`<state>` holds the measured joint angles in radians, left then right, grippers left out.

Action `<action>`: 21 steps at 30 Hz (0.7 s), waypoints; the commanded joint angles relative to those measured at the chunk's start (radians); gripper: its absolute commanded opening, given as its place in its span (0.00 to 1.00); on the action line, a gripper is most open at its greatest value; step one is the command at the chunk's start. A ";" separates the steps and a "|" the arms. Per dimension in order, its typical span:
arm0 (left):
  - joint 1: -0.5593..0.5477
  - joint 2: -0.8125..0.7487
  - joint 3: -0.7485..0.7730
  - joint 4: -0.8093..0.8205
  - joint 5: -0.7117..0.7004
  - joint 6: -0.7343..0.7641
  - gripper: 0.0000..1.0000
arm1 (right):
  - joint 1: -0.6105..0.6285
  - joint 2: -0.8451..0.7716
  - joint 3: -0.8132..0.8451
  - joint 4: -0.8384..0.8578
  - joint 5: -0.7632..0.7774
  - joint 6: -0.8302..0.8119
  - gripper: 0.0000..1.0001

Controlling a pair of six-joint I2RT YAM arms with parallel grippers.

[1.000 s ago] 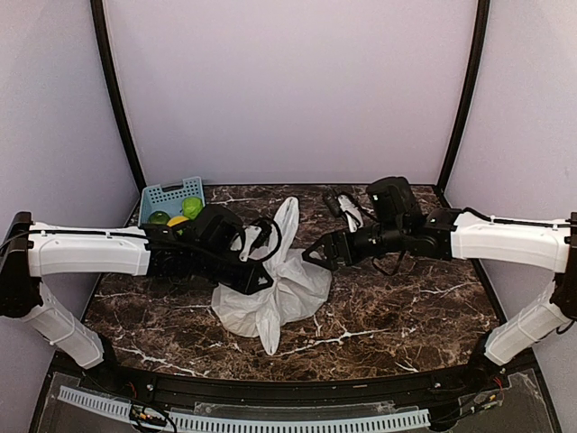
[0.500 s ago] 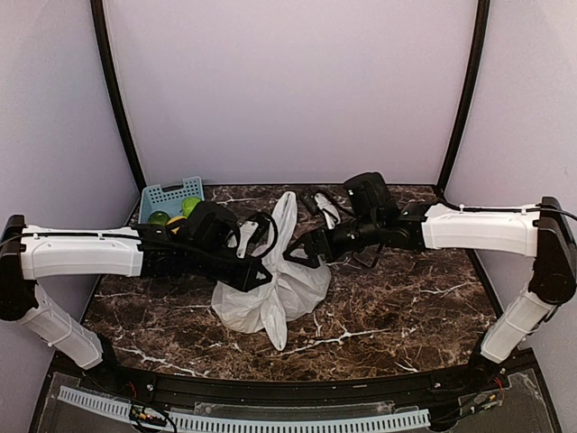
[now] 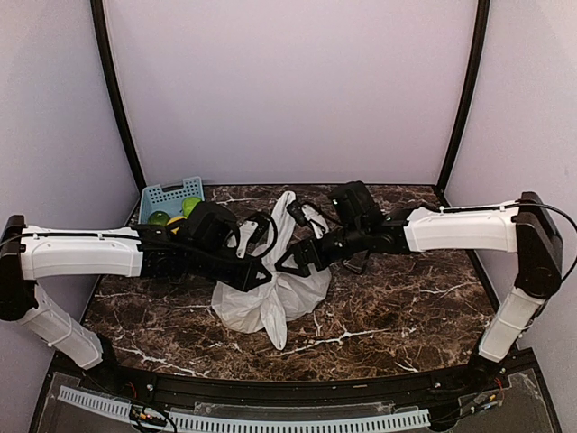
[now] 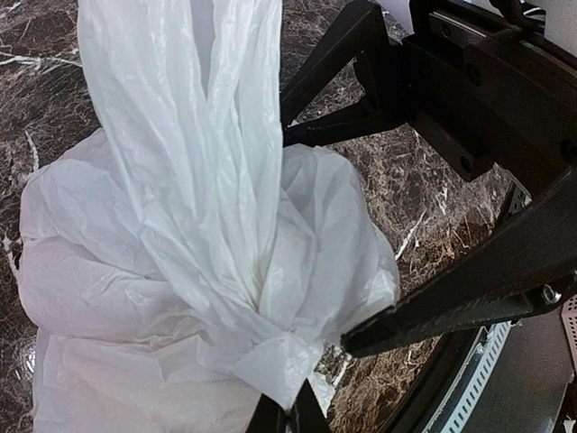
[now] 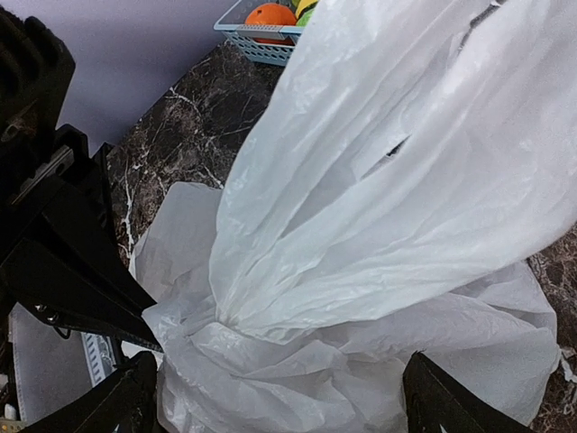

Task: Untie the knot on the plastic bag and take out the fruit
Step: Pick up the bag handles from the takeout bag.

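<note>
Plastic bag point(image 3: 270, 307) is seen mid-bench point(image 3: 397, 307), its handles drawn upward. The knot point(image 4: 270, 356) is gripped by the left jaws. The right jaws are held wide open, straddling the bag's gathered neck. Fruit point(image 3: 191, 207) is seen in the blue basket point(image 3: 169, 191), rear left.

I see the plastic bag point(image 3: 279, 293) at the middle of the worktop point(image 3: 406, 307). My left gripper point(image 3: 260, 278) sits at its left side, the knot point(image 4: 270, 356) between the jaws. My right gripper point(image 3: 290, 262) is just behind and to the right, jaws astride the bag's neck. The basket point(image 3: 171, 192) stands at the rear left, with fruit point(image 3: 191, 207) in it.
</note>
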<state>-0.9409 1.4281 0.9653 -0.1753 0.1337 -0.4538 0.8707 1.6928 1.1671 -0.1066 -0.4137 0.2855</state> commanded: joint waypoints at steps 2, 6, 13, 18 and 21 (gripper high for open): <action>-0.005 -0.029 -0.015 0.002 -0.016 0.006 0.01 | 0.019 0.018 0.023 0.008 0.007 0.001 0.91; -0.003 -0.028 -0.013 0.002 -0.020 0.007 0.01 | 0.020 0.019 0.020 0.008 0.015 0.009 0.84; -0.003 -0.025 -0.013 0.002 -0.027 0.007 0.01 | 0.021 0.023 0.014 0.007 0.013 0.015 0.51; 0.000 -0.021 -0.014 0.000 -0.029 0.002 0.01 | 0.022 0.025 0.010 0.019 0.006 0.021 0.16; 0.003 -0.021 -0.015 -0.005 -0.034 -0.009 0.01 | 0.022 0.020 0.007 0.023 0.009 0.024 0.00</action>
<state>-0.9409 1.4281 0.9653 -0.1738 0.1097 -0.4541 0.8898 1.7023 1.1671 -0.0978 -0.4194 0.3077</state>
